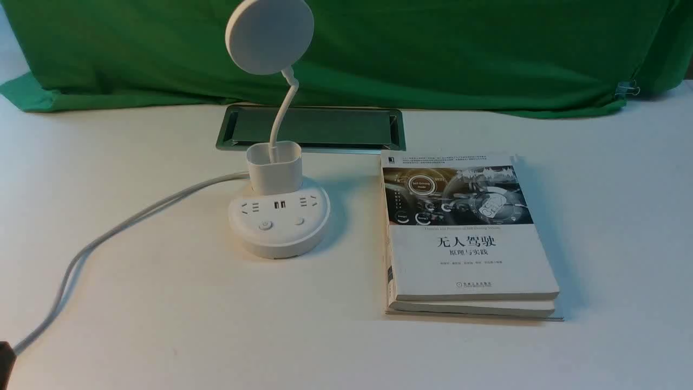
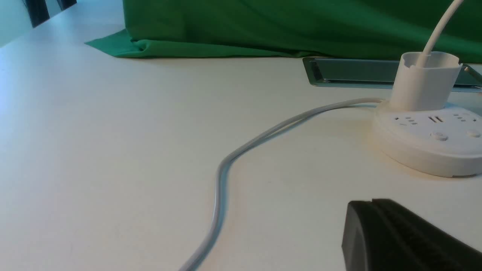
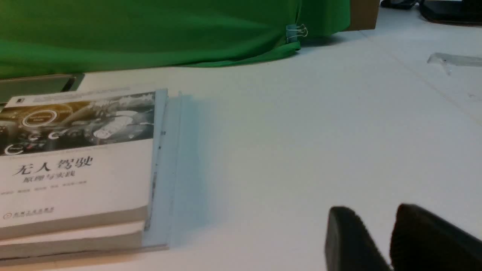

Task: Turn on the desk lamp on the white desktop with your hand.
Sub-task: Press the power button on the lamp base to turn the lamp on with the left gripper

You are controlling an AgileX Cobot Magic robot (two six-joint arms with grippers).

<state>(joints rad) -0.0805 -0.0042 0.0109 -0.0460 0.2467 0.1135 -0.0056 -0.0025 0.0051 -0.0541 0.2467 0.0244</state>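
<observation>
Black left gripper [image 2: 371,201] is showing its two jaws pressed together; right gripper [image 3: 372,207] is holding its two jaws slightly spread, nothing between them. Front view is catching only a black tip at its near left corner. One stack of books [image 1: 471,254], at least two, is lying on the white desktop [image 1: 189,314], right of the desk lamp [image 1: 279,216], with bare desktop running between them and to the stack's right. One lamp, two buttons [image 1: 265,225], is standing left of centre; its grey cord [image 1: 103,238] is curving toward the near left. Only front view is showing its round head [image 1: 269,37]. Behind, one cable slot [image 1: 314,128] is sitting before the green cloth [image 1: 433,59], one binder clip [image 1: 625,89] gripping that. Right wrist view alone is adding one brown block [image 3: 363,14], beyond the cloth's end.
</observation>
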